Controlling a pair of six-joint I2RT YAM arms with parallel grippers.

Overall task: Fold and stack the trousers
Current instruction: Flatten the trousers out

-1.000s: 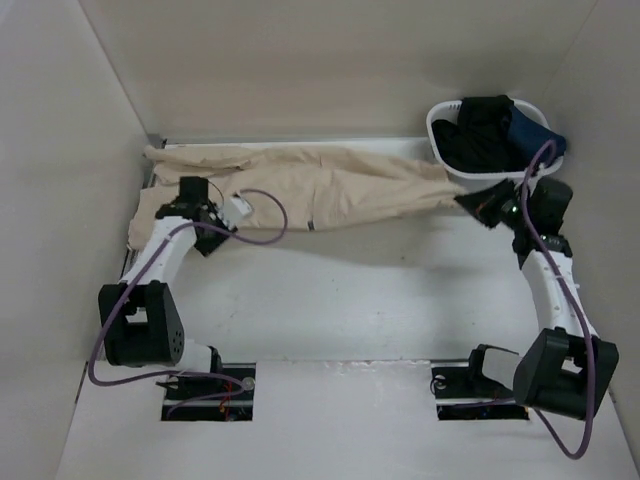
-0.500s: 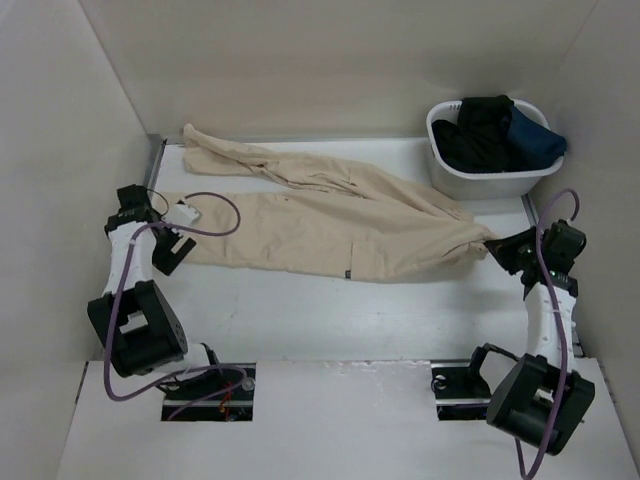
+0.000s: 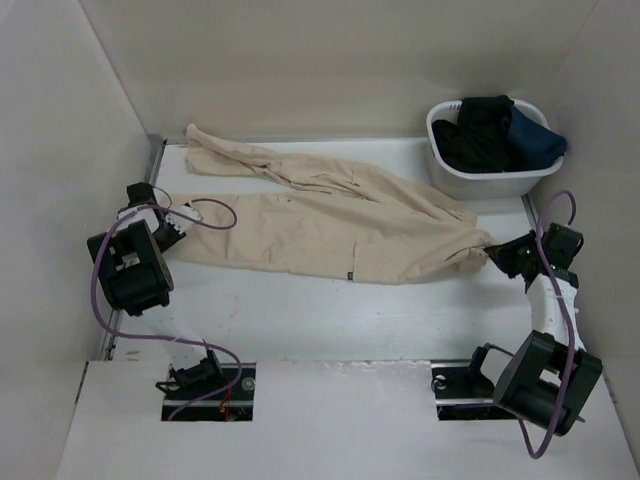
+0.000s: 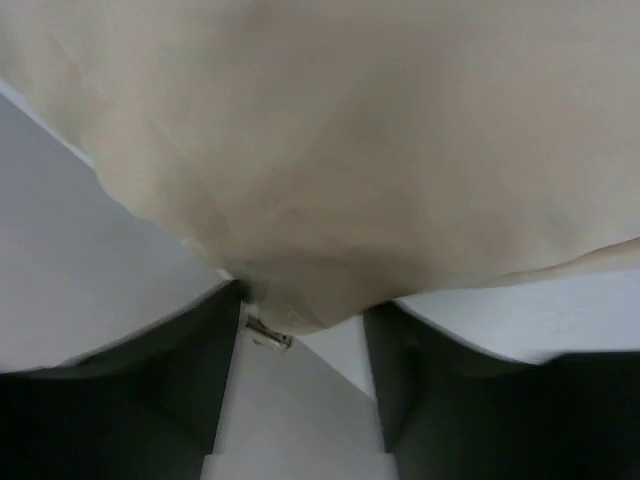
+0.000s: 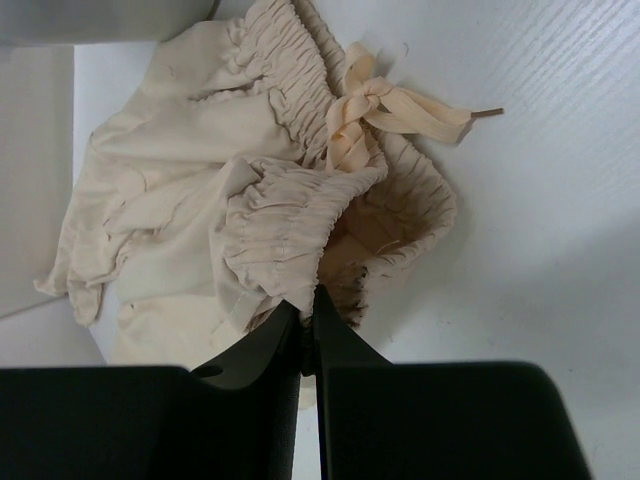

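The beige trousers (image 3: 340, 215) lie spread across the table, legs to the left and waistband to the right, with a small dark tag (image 3: 349, 274) on the near edge. One leg angles toward the far left corner. My left gripper (image 3: 168, 228) is at the near leg's hem. In the left wrist view its jaws (image 4: 305, 300) stand wide apart, with the hem of the cloth (image 4: 330, 150) lying between the tips. My right gripper (image 3: 497, 252) is shut on the gathered elastic waistband (image 5: 290, 210), its tips (image 5: 310, 300) pinched together. The drawstring (image 5: 400, 105) is tied in a knot.
A white basket (image 3: 450, 172) with dark clothes stands at the back right, just beyond the waistband. Side walls stand close to both arms. A metal rail (image 3: 153, 165) runs along the table's left edge.
Both arms pulled the trousers toward the near side and spread them flat; the far leg fell open toward the back left. The left arm has since folded back and its jaws have opened.
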